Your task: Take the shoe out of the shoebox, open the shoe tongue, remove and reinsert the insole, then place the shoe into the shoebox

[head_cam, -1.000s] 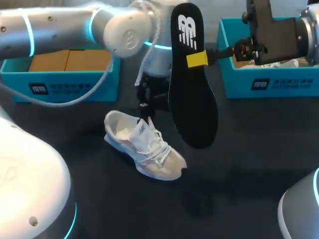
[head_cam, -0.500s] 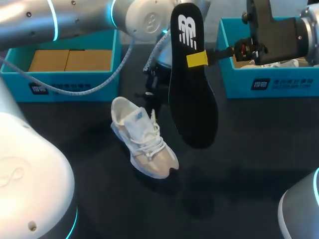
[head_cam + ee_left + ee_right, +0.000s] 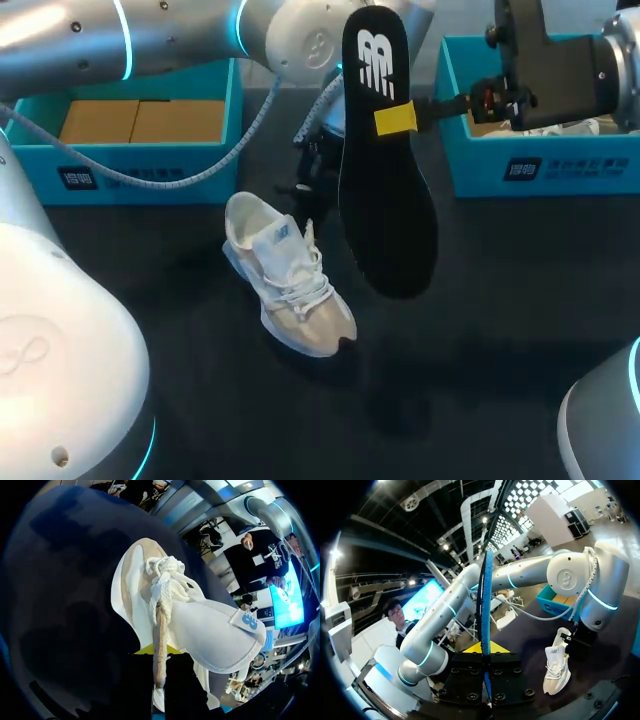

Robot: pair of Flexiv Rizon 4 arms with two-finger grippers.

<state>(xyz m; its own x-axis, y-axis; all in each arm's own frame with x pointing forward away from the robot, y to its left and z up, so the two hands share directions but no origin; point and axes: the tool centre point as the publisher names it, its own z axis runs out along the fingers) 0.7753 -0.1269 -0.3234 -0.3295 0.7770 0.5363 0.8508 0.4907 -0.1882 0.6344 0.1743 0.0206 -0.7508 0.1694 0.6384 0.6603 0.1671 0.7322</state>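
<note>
My right tool (image 3: 396,118) is clamped on the insole (image 3: 385,210), which hangs toe-down beneath it. My left tool (image 3: 159,656) pinches the shoe (image 3: 288,275) at its collar. I should hold the mouth steady and open, then feed the insole in toe first, slowly.

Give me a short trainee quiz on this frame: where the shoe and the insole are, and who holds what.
1. Fill in: the shoe lies on the ___, not in a box.
2. Which hand grips the insole? A left, B right, C neither.
3. True or false: the insole is inside the shoe.
Key: 1 table; 2 B, the right hand; 3 false, it hangs in the air above the table.
</note>
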